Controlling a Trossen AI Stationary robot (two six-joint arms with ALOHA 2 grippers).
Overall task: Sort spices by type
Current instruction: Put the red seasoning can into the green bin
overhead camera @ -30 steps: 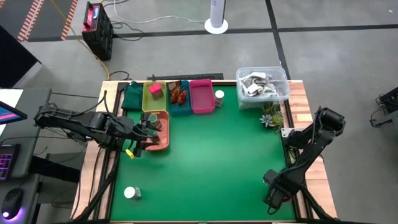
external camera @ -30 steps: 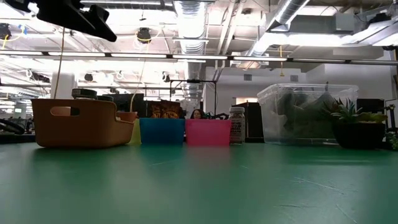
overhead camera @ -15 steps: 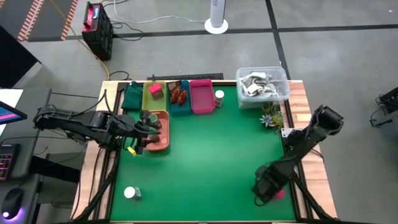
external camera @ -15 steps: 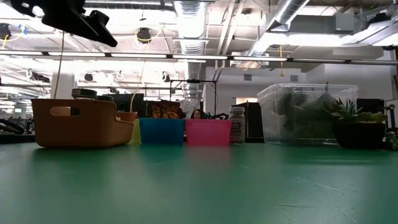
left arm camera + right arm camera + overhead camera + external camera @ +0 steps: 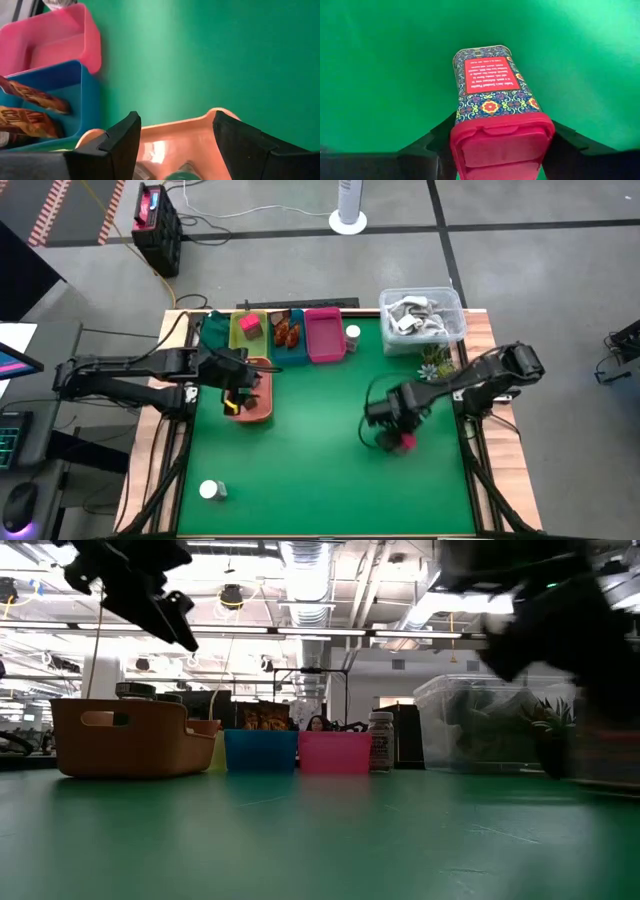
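The patterned spice box (image 5: 492, 100) with its pink lid sits clamped between the right gripper (image 5: 400, 438) fingers, over the open green mat (image 5: 320, 470) right of centre. Only the right wrist view shows its red label; from above it is a pink speck. The left gripper (image 5: 175, 145), fingers spread apart, hangs over the orange tray (image 5: 262, 412), beside the blue tray (image 5: 75, 95) holding brown-orange packets (image 5: 30, 117).

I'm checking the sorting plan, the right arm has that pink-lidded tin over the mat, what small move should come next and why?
Probably carry on toward the yellow tray. The right gripper is shut on the pink-lidded tin over mid-mat, and that tray already holds a pink box. The left gripper hovers open over the orange tray.
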